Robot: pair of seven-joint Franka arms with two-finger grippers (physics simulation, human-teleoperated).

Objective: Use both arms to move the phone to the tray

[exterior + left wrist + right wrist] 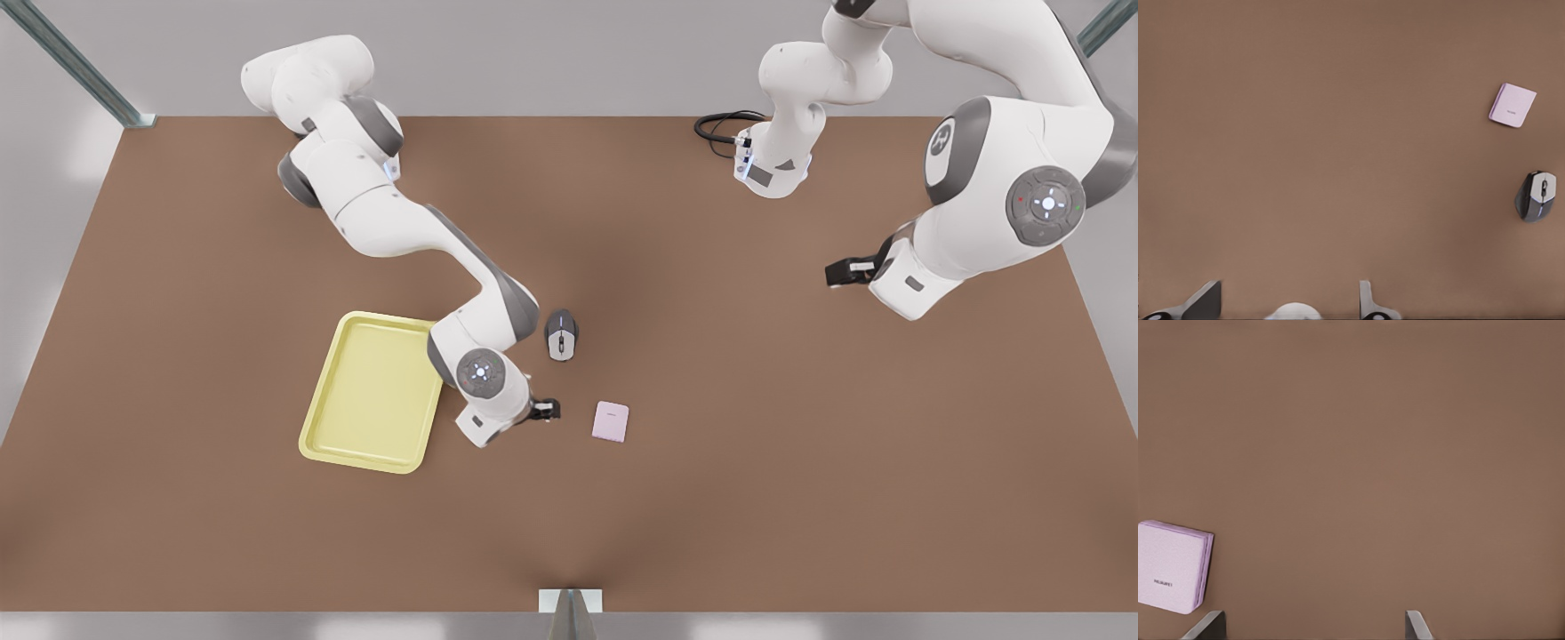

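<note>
1. Now the phone [611, 420] lies flat on the brown table [800, 498], apart from everything else, to the front view's right of the tray [372, 392].
2. The tray is pale yellow, rests flat on the table, and nothing lies in it.
3. A grey mouse [561, 334] sits on the table near the phone, farther from the table's near edge in the front view, between the tray and the table's middle.
4. The right gripper [544, 410] hangs low over the table just beside the phone, on the side toward the tray, at the end of the arm that reaches across the tray's corner.
5. In the right wrist view the phone [1173, 566] shows close up, face printed with small lettering, lying just off to one side of the right gripper [1315, 627].
6. That gripper's two fingers [1415, 625] stand spread wide with only bare table between them, holding nothing.
7. The left gripper [845, 271] hangs high above the table on the front view's right, well apart from the phone, and that arm waits.
8. In the left wrist view the left gripper [1288, 303] is spread apart and empty, its fingers [1368, 303] framing bare table.
9. That same view shows the phone [1512, 105] and the mouse [1536, 195] far off, lying near each other but not touching.
10. A black cable [722, 124] loops on the table's far edge by the base of the arm on the front view's right.
</note>
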